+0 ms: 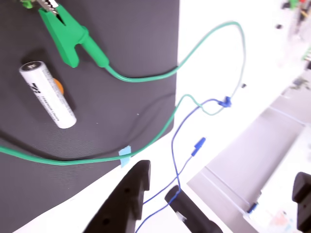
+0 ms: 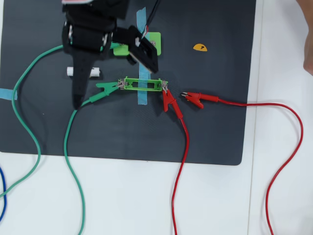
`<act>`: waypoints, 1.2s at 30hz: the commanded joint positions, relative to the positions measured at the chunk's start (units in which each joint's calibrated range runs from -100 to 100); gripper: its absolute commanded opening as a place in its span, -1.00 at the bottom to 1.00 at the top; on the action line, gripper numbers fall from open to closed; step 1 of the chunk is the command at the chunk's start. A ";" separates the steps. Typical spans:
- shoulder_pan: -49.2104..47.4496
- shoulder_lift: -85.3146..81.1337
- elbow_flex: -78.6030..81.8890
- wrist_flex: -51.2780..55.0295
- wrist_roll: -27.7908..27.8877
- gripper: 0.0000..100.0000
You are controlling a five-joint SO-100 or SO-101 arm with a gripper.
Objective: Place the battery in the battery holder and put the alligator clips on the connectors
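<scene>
The battery (image 1: 47,94), a white cylinder with dark print, lies on the black mat (image 1: 121,73). In the overhead view only its ends show beneath the arm (image 2: 96,72). The green battery holder (image 2: 145,84) is an empty frame. A green alligator clip (image 2: 108,88) (image 1: 73,34) bites its left connector and a red alligator clip (image 2: 168,100) its right one. Another red clip (image 2: 198,98) lies loose nearby. My gripper (image 1: 221,187) (image 2: 111,84) hangs open above the mat with nothing between its fingers (image 1: 127,196).
A green plate (image 2: 154,42) and an orange half-disc (image 2: 199,47) sit at the mat's far side. Blue tape (image 2: 143,98) crosses the holder. Green wires (image 2: 73,161), red wires (image 2: 288,147) and a thin blue wire (image 1: 182,131) trail onto the white table. A hand (image 2: 309,34) shows at the right edge.
</scene>
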 commanded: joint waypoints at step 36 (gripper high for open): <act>9.75 49.59 -38.31 28.44 6.49 -0.42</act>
